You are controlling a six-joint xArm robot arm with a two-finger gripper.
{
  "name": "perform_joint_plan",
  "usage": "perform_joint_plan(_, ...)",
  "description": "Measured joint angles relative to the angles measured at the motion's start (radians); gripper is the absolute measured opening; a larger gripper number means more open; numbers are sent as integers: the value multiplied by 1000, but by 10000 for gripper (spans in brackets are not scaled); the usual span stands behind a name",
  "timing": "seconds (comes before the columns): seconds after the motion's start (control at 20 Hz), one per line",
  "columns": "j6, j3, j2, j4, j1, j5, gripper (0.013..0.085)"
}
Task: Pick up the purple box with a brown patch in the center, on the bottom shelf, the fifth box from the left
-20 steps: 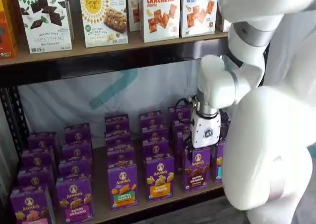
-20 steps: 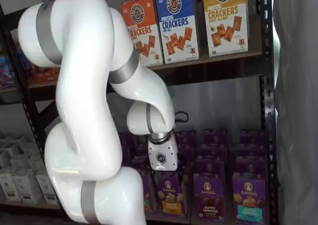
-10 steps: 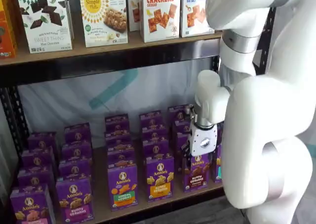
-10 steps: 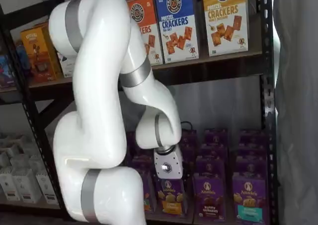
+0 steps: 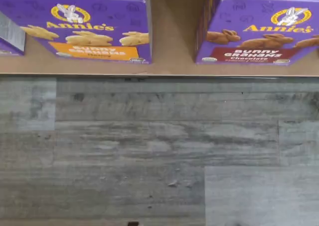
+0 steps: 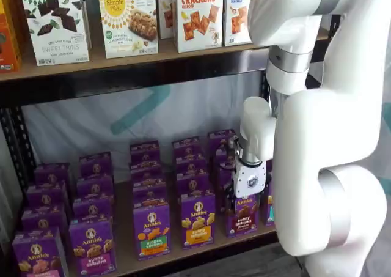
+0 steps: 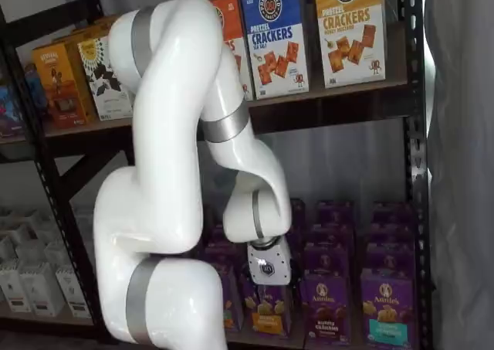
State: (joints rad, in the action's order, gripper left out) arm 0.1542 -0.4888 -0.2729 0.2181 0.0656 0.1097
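Several rows of purple cartons line the bottom shelf (image 6: 125, 262) above grey plank flooring (image 5: 149, 151). At its front edge stands the purple box (image 6: 243, 214), right of a yellow-banded box (image 6: 197, 219), with the gripper (image 6: 239, 196) just above it; its fingers are parted.

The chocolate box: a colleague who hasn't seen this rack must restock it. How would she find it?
On the bottom shelf of purple cartons, look at the front row, just below the gripper. The chocolate box shows dark brown bunnies over a dark label; its neighbour has golden bunnies over a yellow band.
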Motion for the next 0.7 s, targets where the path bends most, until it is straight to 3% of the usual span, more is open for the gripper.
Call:
perform_joint_plan(0.25,-1,-53,-74,19,19,-17,850)
perform_joint_plan(0.35,-43,-74,-102,-26,17,-28,850)
perform_joint_plan(0.5,-57,-105,-132,-37,18,-43,850)
perform_joint_plan(0.55,-129,-117,-143,-123,3,-46,850)
perform_joint_plan(0.6,-154,-132,-155,-155,-2,-46,850)
perform_joint_plan(0.7,-152,-160,-175,-153,-1,-46,850)
